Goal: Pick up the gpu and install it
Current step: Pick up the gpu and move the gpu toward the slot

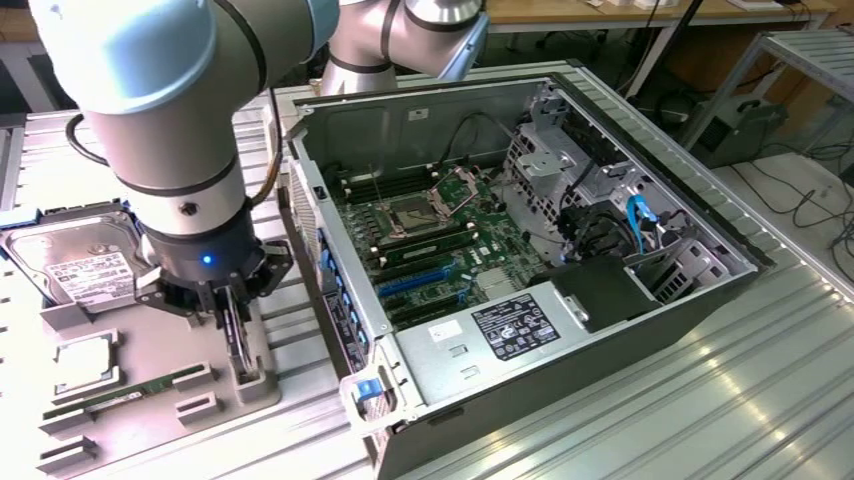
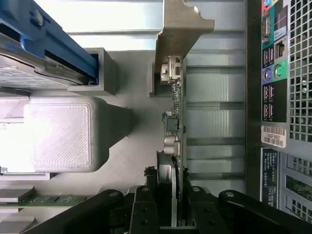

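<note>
1. Starting at the exterior view's left, a silver hard drive with a white label point(image 1: 78, 262) lies on a grey plastic parts tray point(image 1: 167, 335). Nearer the front of the tray are a square silver processor chip point(image 1: 86, 362) and a long narrow green RAM stick point(image 1: 134, 388).
2. At the tray's right edge stands the gpu point(image 1: 240, 350), a thin green circuit card seen edge-on and looking dark from here. In the wrist view the gpu point(image 2: 176, 117) runs away from the camera to its silvery metal end bracket point(image 2: 181, 29). I cannot tell whether it is seated in its holder or lifted clear.
3. Just beside the tray lies a black open computer case point(image 1: 694, 300), its rear port panel point(image 2: 273, 63) close alongside the card. Inside are a green motherboard point(image 1: 441, 240), a silver power supply with a black label point(image 1: 501, 330) and a blue cable point(image 1: 638, 222).
4. The case's rear wall stands between the card and the case's open top.
5. The black gripper point(image 1: 230, 318) sits over the card's upper edge. Its fingers point(image 2: 148, 200) are drawn in narrow, one on each face, pinching the card.
6. The pale blue and silver robot arm point(image 1: 174, 130) comes down from the upper left, its wrist pointing straight down, with a small blue light lit.
</note>
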